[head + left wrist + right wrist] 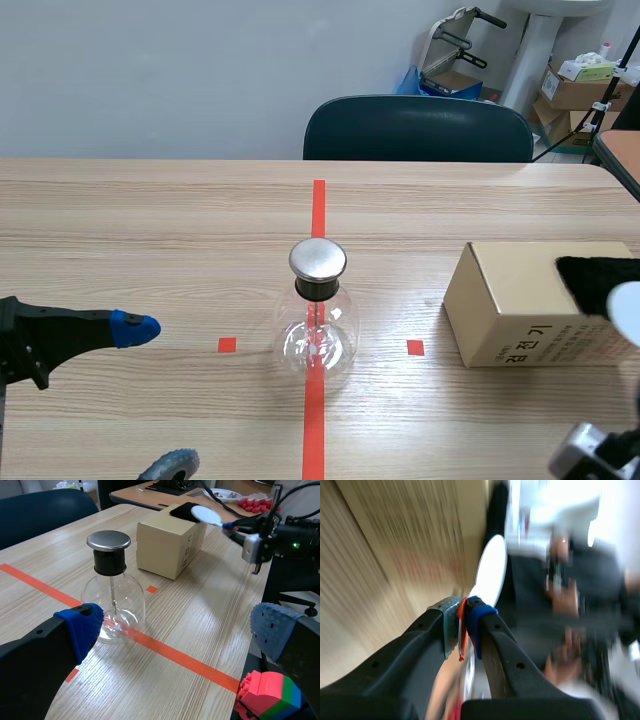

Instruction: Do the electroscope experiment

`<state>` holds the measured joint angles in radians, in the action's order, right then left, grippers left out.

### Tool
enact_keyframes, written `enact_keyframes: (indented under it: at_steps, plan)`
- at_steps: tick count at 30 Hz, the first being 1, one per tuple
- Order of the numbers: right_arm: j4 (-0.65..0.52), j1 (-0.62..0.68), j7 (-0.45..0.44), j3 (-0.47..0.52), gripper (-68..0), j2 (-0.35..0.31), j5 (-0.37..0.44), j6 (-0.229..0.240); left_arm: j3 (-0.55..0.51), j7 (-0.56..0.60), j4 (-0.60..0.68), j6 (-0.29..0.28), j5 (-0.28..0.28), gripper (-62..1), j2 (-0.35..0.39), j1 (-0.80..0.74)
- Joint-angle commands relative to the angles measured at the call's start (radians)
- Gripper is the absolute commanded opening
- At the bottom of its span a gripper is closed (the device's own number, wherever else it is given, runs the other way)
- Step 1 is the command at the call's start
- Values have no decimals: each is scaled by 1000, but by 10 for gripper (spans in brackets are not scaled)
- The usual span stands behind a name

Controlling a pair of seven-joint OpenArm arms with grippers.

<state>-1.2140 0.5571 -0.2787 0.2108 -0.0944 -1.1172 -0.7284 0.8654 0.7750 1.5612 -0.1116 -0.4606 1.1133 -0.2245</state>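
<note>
**Right tool clamps the disc at the box; left tool waits apart near the electroscope**

The right tool [462, 625] is clamped on a white disc [491, 570] by its thin orange-red handle [462, 630], which is pinched between the two pads. The disc stands out ahead of the fingertips. In the left wrist view it sits over a black cloth [184, 511] that lies on top of a cardboard box [530, 300]. Whether disc and cloth touch cannot be told. The box rests on the surface [150, 230] at the robot's right.

The left tool [177, 625] has its fingers well apart and holds nothing. It is held well above the surface at the robot's left.

The electroscope [316, 320], a clear glass flask, stands upright ahead of the left tool, on the long red tape line [316, 420] at the middle of the surface. It has a black neck and a flat metal cap [318, 259]. It is well apart from both tools and from the box.

Coloured toy blocks [267, 700] lie under the left tool's outer finger. A dark chair [418, 128] stands beyond the far edge.
</note>
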Motion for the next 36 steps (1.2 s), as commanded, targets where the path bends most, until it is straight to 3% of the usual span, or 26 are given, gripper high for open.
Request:
enact_keyframes:
  at_steps: [1, 5, 6, 7, 11, 13, 16, 18, 23, 25, 28, 29, 31, 34, 36]
  plan:
    - [-19, -3, -27, 5, -667, -14, -7, -55, -2, 14, 13, -6, 1, 14, -7, -8]
    - [-26, -6, -213, 5, -667, -14, -20, -55, -2, 14, 13, -6, 1, 14, -7, -8]
    - [-27, -6, -223, 5, -667, -13, -19, -55, -2, 14, 13, -6, 1, 14, -7, -8]
    - [-27, -6, -206, 5, -667, -13, -15, -55, -2, 14, 13, -6, 1, 14, -7, -8]
    - [-27, -3, 19, 5, -667, -10, -13, -55, -2, 14, 13, -6, 1, 14, -7, -8]
    - [-27, -3, 22, 5, -667, -11, -20, -55, -2, 14, 13, -6, 1, 14, -7, -8]
    - [-27, -3, -169, 5, -667, -11, -28, -55, -2, 14, 13, -6, 1, 14, -7, -8]
    - [-28, -3, -222, 5, -667, -11, -27, -55, -2, 14, 13, -6, 1, 14, -7, -8]
    - [-28, -3, 44, 5, -667, -11, -32, -55, -2, 14, 13, -6, 1, 14, -7, -8]
    - [-28, -4, 21, 5, -667, -14, -51, -55, -2, 14, 13, -6, 1, 14, -7, -8]
    - [-36, -8, -173, 5, -667, -14, -53, -55, -2, 14, 13, -6, 1, 14, -7, -8]
    - [-38, -8, -193, 5, -667, -13, -53, -55, -2, 14, 13, -6, 1, 14, -7, -8]
    - [-40, -8, -152, 5, -667, -13, -49, -55, -2, 14, 13, -6, 1, 14, -7, -8]
    - [-40, -8, 29, 5, -667, -13, -54, -55, -2, 14, 13, -6, 1, 14, -7, -8]
    - [-40, -8, 51, 5, -667, -14, -66, -55, -2, 14, 13, -6, 1, 14, -7, -8]
